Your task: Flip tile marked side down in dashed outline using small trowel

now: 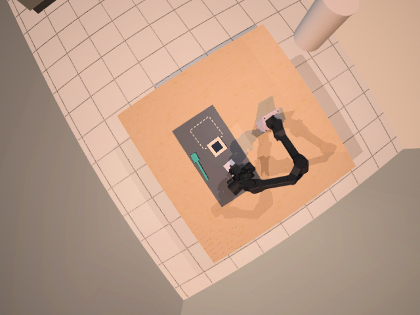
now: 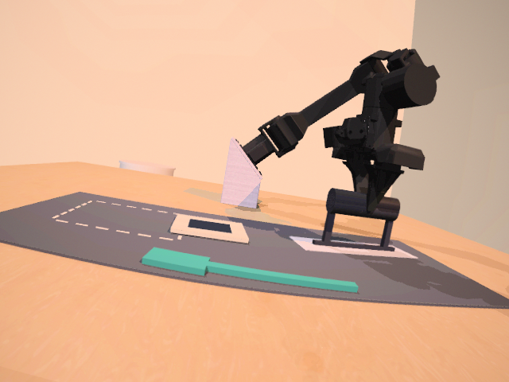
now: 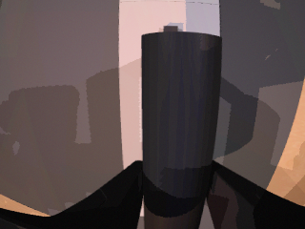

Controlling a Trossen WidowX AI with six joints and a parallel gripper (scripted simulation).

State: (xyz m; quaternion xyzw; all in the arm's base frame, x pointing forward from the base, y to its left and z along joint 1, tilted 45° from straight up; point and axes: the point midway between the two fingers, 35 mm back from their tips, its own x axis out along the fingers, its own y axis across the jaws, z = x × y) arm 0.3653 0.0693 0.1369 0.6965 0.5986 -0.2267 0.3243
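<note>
The trowel has a black cylindrical handle [image 2: 345,202] [image 3: 181,95] on two posts above a pale flat blade [image 1: 229,165], which rests on the dark mat [image 1: 184,134] [image 2: 102,251]. My gripper [image 2: 369,205] [image 3: 177,167] is shut on the handle, with a finger on each side. In the top view the arm hides most of the trowel. The cream tile [image 1: 216,146] [image 2: 209,226] lies flat, dark square mark up, at the end of the dashed outline [image 1: 209,117] [image 2: 92,201] nearer the trowel, covering part of that end.
A flat green tool [image 1: 195,157] [image 2: 176,261] with a thin handle lies along the mat's edge, beside the tile and trowel. The arm's base stands on a pale pink wedge [image 2: 238,177] on the wooden table [image 1: 220,74]. A white cylinder [image 1: 322,27] stands beyond the table.
</note>
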